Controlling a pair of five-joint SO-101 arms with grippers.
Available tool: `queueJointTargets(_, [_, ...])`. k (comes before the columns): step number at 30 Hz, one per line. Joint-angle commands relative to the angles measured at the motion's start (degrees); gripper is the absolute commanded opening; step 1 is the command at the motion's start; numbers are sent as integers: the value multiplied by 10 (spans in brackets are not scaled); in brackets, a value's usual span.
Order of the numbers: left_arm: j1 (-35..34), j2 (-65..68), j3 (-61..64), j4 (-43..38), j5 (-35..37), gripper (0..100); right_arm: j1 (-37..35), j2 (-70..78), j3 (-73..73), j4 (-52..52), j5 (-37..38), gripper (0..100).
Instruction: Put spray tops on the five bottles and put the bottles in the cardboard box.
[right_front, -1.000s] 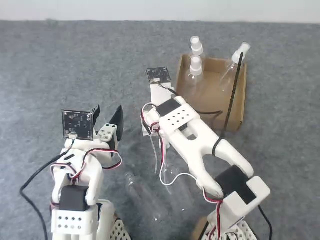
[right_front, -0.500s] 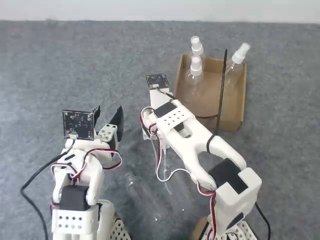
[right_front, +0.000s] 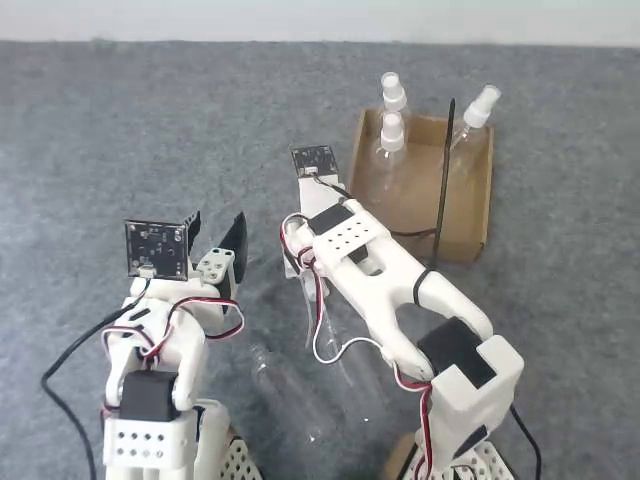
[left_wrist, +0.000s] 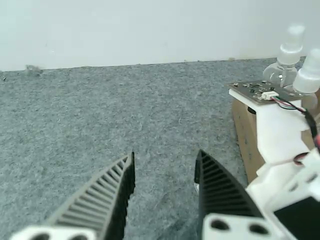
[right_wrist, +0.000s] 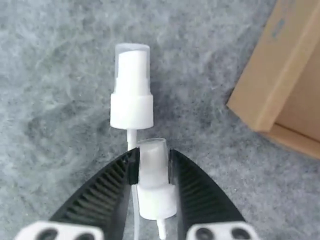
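Note:
My right gripper (right_wrist: 151, 156) is shut on a white spray top (right_wrist: 154, 197), held just above the grey carpet. A second spray top (right_wrist: 131, 95) lies on the carpet right beyond it, left of the cardboard box (right_front: 470, 215). Three clear bottles with spray tops (right_front: 392, 130) stand in the box. Two clear bottles without tops (right_front: 285, 385) lie on the carpet between the arm bases, one (right_front: 352, 355) partly under the right arm. My left gripper (right_front: 213, 232) is open and holds nothing, raised over the carpet left of the right arm.
The right arm's wrist (left_wrist: 280, 145) and the box's side wall (left_wrist: 244, 125) stand close to my left gripper (left_wrist: 165, 157). Bare carpet stretches to the far left. A black cable (right_front: 441, 190) crosses above the box.
The right arm's elbow swung left and the wrist shifted slightly left in the first half second. It has stayed still since. The left arm has not moved.

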Motion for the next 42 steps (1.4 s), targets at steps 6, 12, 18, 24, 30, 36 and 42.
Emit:
queueJointTargets(6, [-3, 3, -5, -15, -5, 178, 9, -58, -6, -5, -3, 49])
queueJointTargets(12, [-3, 3, -5, -15, -5, 178, 9, -111, -5, 26, 0, 53])
queueJointTargets(18, [-3, 3, -5, -15, -5, 178, 8, -195, -6, 113, 109, 134])
queueJointTargets(24, [-3, 3, -5, -15, -5, 178, -6, -245, -3, 293, 189, 242])
queueJointTargets(30, [-3, 3, -5, -15, -5, 178, -80, -251, 35, 340, 189, 266])
queueJointTargets(36, [-3, 3, -5, -15, -5, 178, -133, -252, 114, 292, 185, 266])
queueJointTargets(42, [-3, 3, -5, -15, -5, 178, -133, -247, 158, 230, 95, 265])
